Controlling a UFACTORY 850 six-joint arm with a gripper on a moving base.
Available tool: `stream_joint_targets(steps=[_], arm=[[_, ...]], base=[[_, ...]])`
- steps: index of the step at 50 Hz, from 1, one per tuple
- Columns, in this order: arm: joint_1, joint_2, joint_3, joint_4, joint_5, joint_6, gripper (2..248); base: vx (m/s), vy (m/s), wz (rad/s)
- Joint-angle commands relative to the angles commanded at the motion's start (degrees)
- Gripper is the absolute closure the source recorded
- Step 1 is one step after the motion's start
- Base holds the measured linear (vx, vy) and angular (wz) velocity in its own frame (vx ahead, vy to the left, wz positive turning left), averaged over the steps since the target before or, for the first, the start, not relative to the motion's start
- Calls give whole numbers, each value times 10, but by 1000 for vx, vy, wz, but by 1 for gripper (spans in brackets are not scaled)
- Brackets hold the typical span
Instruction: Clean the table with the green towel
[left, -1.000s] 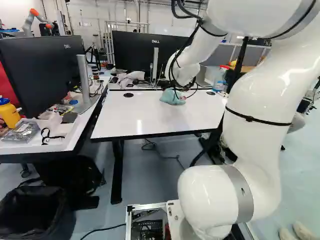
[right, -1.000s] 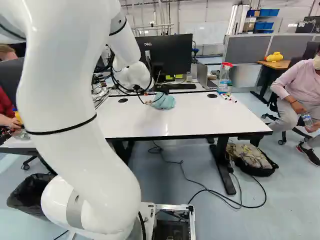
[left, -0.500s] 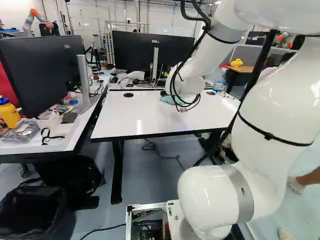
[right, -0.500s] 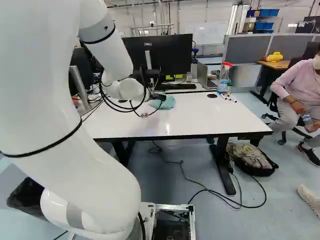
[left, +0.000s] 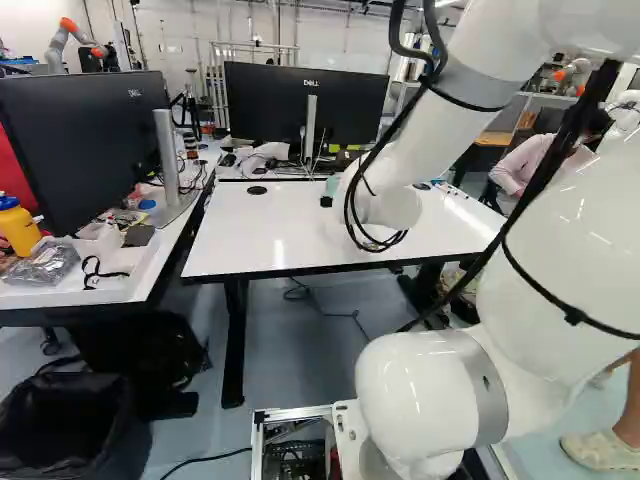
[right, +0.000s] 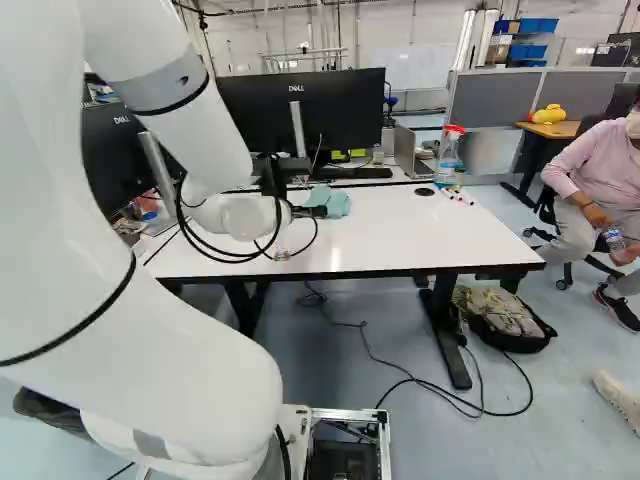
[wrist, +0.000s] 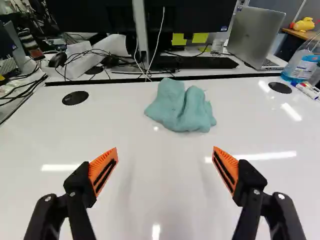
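Observation:
My gripper (right: 312, 211) shows only as black parts by the white wrist in the right base view, above the table (right: 420, 240) and on the near side of the green towel (right: 334, 200). The wrist view has the gripper (wrist: 165, 162) open, its orange pads wide apart with only white tabletop beyond them. Crumpled into a soft heap, the towel (wrist: 181, 106) lies ahead of the fingers, touching neither, near the table's far edge. In the left base view the wrist hides most of it.
Behind the towel stand a monitor (right: 330, 105), a keyboard (wrist: 192, 62) and a laptop (wrist: 257, 37). A spray bottle (right: 449, 155) and markers (right: 458, 195) are at the far right. A side desk (left: 125, 285) adjoins on the left. Another robot (left: 70, 38) stands far back.
The arm has drawn its wrist back toward the base, and lower in both base views. The towel has not shifted on the table, and the base has stayed put.

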Motion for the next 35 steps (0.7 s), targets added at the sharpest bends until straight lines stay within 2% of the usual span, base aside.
stream_joint_targets(steps=[17,35], arm=[[4,37,64,0,56,0,3],[7,64,113,0,99,0,3]], base=[[0,0,0],[0,0,0]])
